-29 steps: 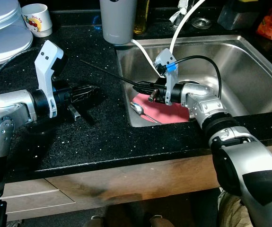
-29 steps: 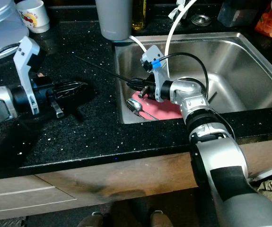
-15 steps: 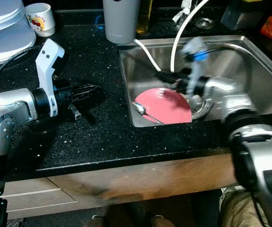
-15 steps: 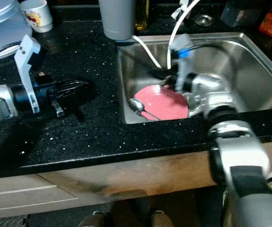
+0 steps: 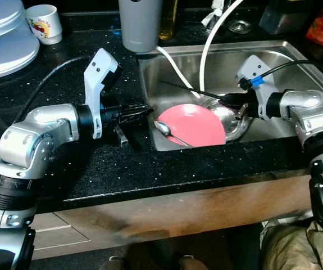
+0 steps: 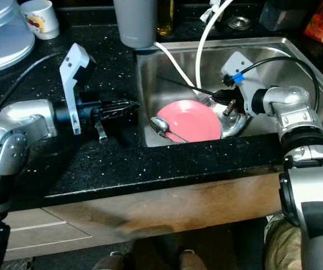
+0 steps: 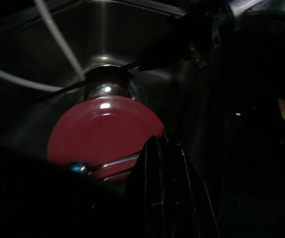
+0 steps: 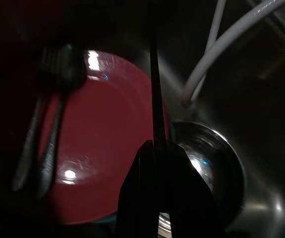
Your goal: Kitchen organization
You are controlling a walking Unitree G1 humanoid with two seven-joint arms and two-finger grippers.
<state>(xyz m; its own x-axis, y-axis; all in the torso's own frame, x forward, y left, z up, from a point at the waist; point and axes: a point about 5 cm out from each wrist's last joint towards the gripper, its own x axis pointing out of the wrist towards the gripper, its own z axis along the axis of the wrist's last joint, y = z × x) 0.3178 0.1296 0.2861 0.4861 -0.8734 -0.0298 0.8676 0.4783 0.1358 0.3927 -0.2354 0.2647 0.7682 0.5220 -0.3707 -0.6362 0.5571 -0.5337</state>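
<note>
A: What sits in the sink [image 5: 296,62]?
B: A pink plate [image 5: 194,124] with a spoon [image 5: 165,130] and a fork on its edge, touching a steel bowl [image 5: 230,119]. 2 white hoses [image 5: 209,39] curve down behind them.

A: And the hands?
B: The right hand [image 5: 230,100] reaches sideways over the bowl, clenched on a thin black stick [image 5: 186,90]. The left hand [image 5: 139,113] lies level over the black desk [image 5: 66,73], pointing at the sink, fingers pressed together, grasping nothing.

A: Any writing?
B: None readable. A white cup [image 5: 42,22] bears a cartoon print; a grey tumbler [image 5: 141,23] stands behind.
</note>
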